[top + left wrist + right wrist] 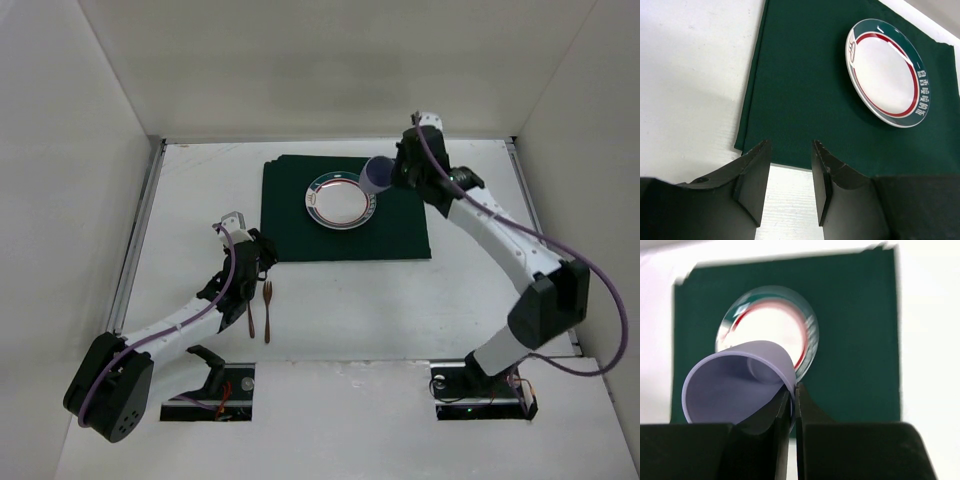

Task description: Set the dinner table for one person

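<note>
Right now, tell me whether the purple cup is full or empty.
Empty: the right wrist view looks into the cup, showing its bare bottom.

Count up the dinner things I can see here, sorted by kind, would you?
placemat, dark green: 1
plate: 1
cup, lilac, pinched at its rim by the right claw: 1
cutlery, a fork and a second piece beside it, too small to name: 2
Total: 5
</note>
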Controlling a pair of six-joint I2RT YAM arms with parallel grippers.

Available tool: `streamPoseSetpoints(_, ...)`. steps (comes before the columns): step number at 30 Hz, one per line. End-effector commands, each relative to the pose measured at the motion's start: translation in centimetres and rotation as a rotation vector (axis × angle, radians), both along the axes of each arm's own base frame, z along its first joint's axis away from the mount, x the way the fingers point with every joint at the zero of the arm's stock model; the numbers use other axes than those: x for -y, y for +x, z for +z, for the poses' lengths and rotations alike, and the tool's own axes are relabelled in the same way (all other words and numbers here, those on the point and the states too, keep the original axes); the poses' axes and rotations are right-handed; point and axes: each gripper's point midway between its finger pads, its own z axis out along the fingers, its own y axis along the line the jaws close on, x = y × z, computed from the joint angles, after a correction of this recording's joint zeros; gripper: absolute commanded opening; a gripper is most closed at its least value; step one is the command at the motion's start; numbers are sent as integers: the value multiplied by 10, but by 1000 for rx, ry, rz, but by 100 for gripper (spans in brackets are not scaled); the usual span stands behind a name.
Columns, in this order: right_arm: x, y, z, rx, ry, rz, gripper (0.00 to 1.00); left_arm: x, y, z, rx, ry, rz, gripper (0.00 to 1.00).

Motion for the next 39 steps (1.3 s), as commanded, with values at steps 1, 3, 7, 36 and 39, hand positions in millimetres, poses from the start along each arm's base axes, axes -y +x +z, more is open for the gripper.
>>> streamPoseSetpoints(1, 24, 57, 14, 50, -11, -66, 8, -1, 5, 16, 50, -28, 17, 35)
streamPoseSetpoints(3, 42, 84, 10, 28, -28, -114, 8, -1, 5, 16, 50, -28, 17, 35)
streamPoseSetpoints(7, 65, 123, -16, -50, -72, -165, 8, 0, 5, 15, 44, -25, 14, 36)
streamPoseSetpoints(36, 92, 170, -106, -260, -131, -198, 26, -1, 9, 6, 26, -11, 26, 36)
streamPoseSetpoints(39, 92, 170, -94, -235, -121, -199, 40, -1, 9, 7, 28, -8, 27, 36)
